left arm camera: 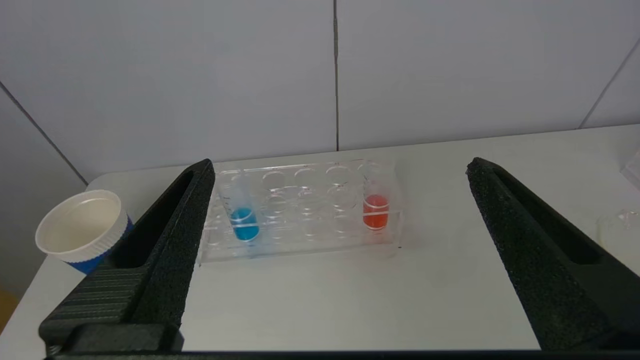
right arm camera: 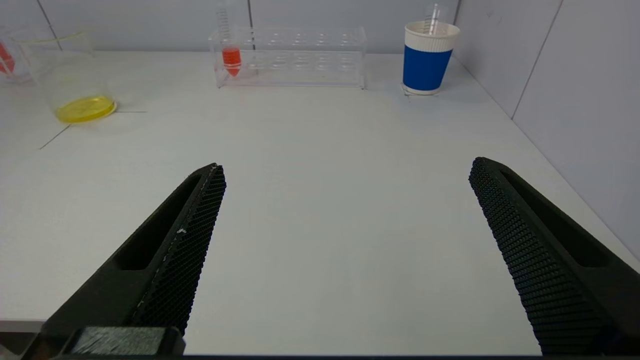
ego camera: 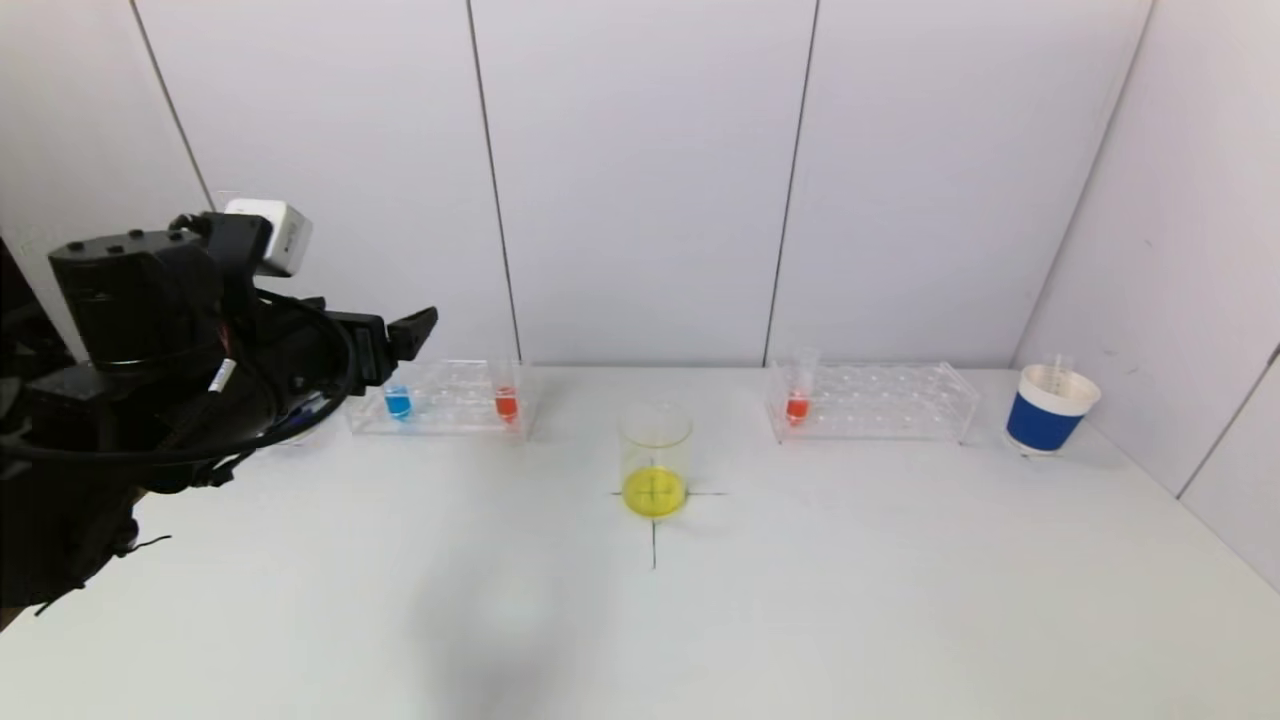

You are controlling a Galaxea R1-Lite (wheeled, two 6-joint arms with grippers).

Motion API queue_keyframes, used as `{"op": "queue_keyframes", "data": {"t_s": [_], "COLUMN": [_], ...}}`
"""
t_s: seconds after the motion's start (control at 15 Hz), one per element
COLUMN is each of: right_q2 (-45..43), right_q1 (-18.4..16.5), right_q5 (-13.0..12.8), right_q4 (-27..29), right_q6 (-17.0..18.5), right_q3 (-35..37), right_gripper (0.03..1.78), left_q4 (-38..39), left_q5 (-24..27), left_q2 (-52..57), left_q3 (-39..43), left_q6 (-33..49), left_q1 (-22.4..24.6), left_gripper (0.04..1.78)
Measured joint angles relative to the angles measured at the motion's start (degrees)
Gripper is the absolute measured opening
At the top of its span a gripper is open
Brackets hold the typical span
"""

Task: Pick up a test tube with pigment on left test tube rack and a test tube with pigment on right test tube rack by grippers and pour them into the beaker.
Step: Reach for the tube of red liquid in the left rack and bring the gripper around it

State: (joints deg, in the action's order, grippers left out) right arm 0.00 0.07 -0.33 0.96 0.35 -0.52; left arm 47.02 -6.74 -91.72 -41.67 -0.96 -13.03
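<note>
The clear left rack (ego camera: 450, 405) holds a blue-pigment tube (ego camera: 398, 402) and a red-pigment tube (ego camera: 506, 404). The clear right rack (ego camera: 890, 400) holds one red-pigment tube (ego camera: 797, 405). The beaker (ego camera: 655, 455) stands between the racks with yellow liquid in it. My left gripper (ego camera: 395, 345) hovers open and empty high above the table, still short of the left rack (left arm camera: 305, 200), facing the blue tube (left arm camera: 244, 222) and the red tube (left arm camera: 375, 211). My right gripper (right arm camera: 346, 165) is open and empty, well above the near table, far from the right rack (right arm camera: 310, 60) and its red tube (right arm camera: 231, 57); it is out of the head view.
A blue-and-white paper cup (ego camera: 1050, 410) with an empty tube in it stands right of the right rack, near the side wall. Another blue-and-white cup (left arm camera: 80, 230) stands left of the left rack. Black cross lines mark the table under the beaker (right arm camera: 70, 75).
</note>
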Motion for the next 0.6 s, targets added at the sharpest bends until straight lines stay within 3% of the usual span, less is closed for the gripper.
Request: {"op": "queue_keyframes", "data": {"t_s": [0.6], "right_q2": [0.0], "right_q1": [0.0], "right_q5": [0.0], "right_q4": [0.0], "right_q6": [0.0], "right_q3": [0.0], "right_gripper": [1.77], "left_q4": [17.9], "left_q5": [-2.6], "left_q2": [-16.1], "left_q3": [1.6], "left_q6": [0.1], "left_q1": [-4.9], "left_gripper": [1.76]}}
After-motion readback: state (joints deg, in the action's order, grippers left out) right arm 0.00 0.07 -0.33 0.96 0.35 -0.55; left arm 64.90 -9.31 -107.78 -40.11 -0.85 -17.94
